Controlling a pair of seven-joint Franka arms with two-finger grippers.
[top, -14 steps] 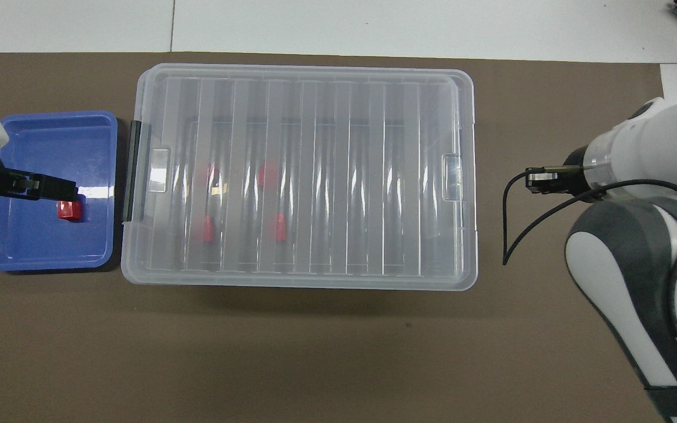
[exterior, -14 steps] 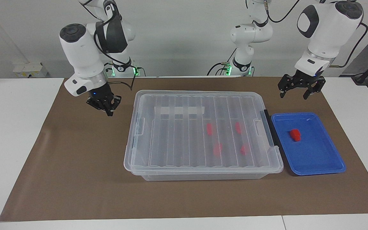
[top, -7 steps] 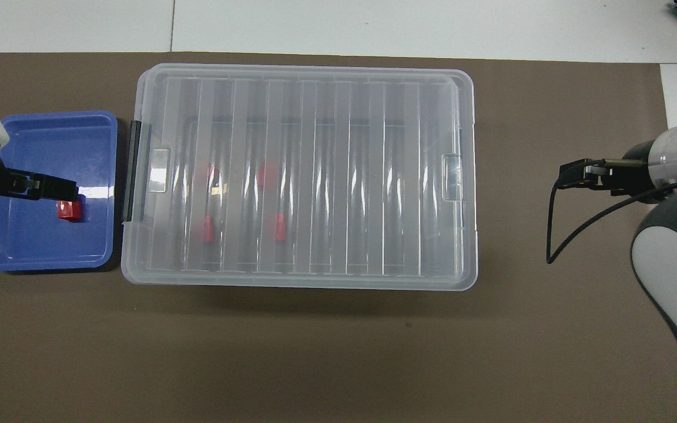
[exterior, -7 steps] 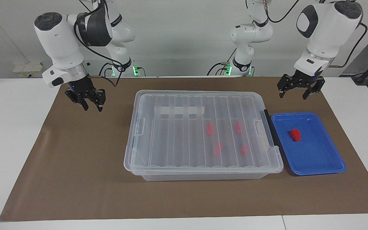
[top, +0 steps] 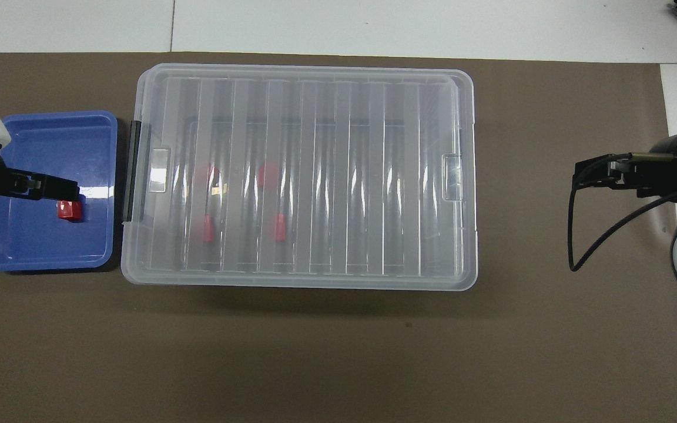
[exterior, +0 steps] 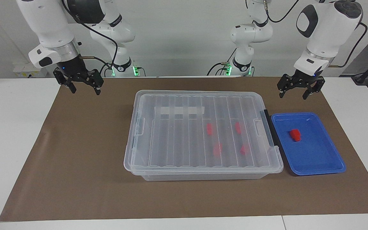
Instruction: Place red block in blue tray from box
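Your four red blocks blur beneath the box lid; overhead, both arms run off-frame.

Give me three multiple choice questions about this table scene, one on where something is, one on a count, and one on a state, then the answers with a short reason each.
1. Where is the loose red block?
A. On the lid
B. In the blue tray
C. On the brown mat

2. How many red blocks show inside the box?
A. Two
B. Four
C. Six

3. What state is the box's lid in?
A. On the box
B. Leaning against the tray
C. Held up by the left gripper

Answers:
1. B, the block lies on the tray's floor, beside the box at the left arm's end.
2. B, four red shapes show through the clear ribbed lid in both views.
3. A, the lid covers the box all round; the left gripper and right gripper hang above the mat with jaws open, holding nothing.
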